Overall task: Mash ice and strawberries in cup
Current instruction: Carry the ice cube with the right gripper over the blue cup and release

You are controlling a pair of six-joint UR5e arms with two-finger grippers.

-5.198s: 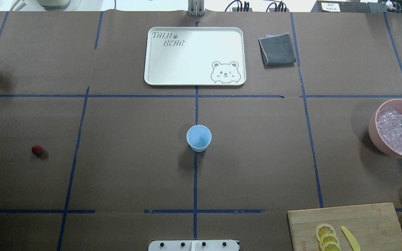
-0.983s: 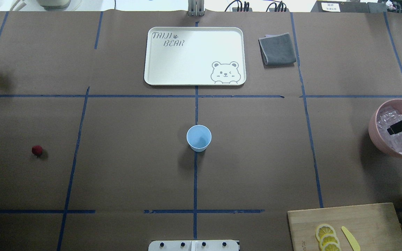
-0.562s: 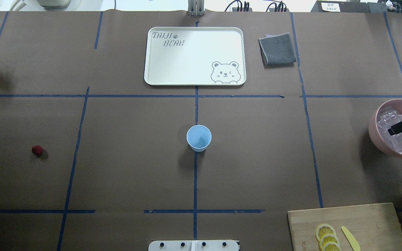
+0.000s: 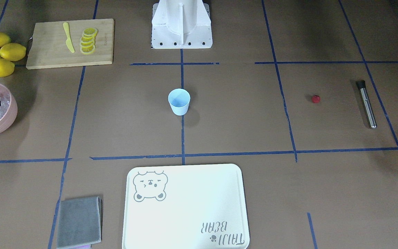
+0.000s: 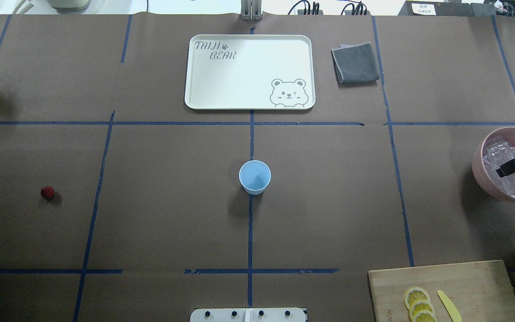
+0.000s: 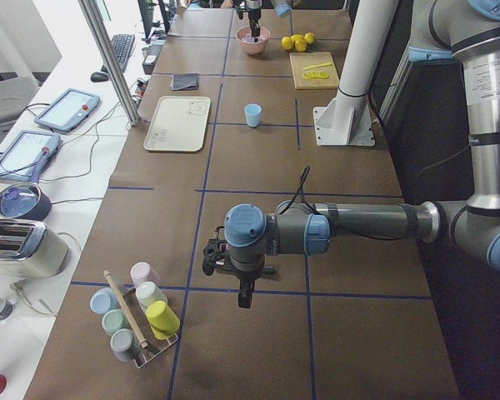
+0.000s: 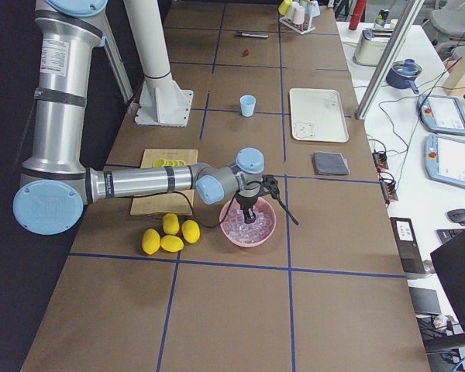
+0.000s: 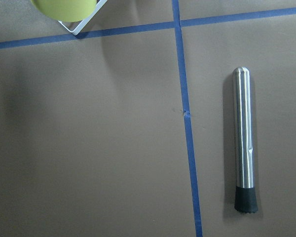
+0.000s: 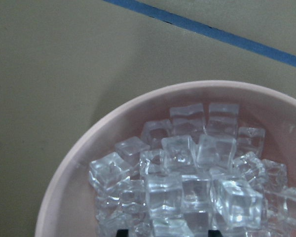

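The pale-blue cup [image 5: 255, 177] [image 4: 179, 101] stands upright at the table's middle, with nothing showing inside it. The ice [image 9: 187, 182] [image 5: 514, 183] fills the pink bowl [image 5: 478, 166] [image 4: 7, 116] at the right edge. My right gripper [image 5: 508, 168] [image 7: 248, 214] [image 9: 165, 233] hangs just over the ice, its two dark fingertips apart but closing. One dark-red strawberry [image 5: 47, 193] [image 4: 315, 99] lies alone far to the left. My left gripper [image 6: 242, 292] hovers over the table's left end, empty, and I cannot tell whether it is open.
A steel muddler [image 8: 244, 143] [image 4: 367, 103] lies beyond the strawberry. A cream bear tray [image 5: 249, 71] and grey cloth [image 5: 356, 62] sit at the far side. A cutting board [image 5: 445, 290] with lemon slices and knife, whole lemons [image 4: 0, 52], and a rack of cups [image 6: 137, 321] flank the ends.
My right gripper came in over the pink bowl after the oldest frame. Over the last second it has shifted only slightly above the ice. Cup and strawberry have not moved.
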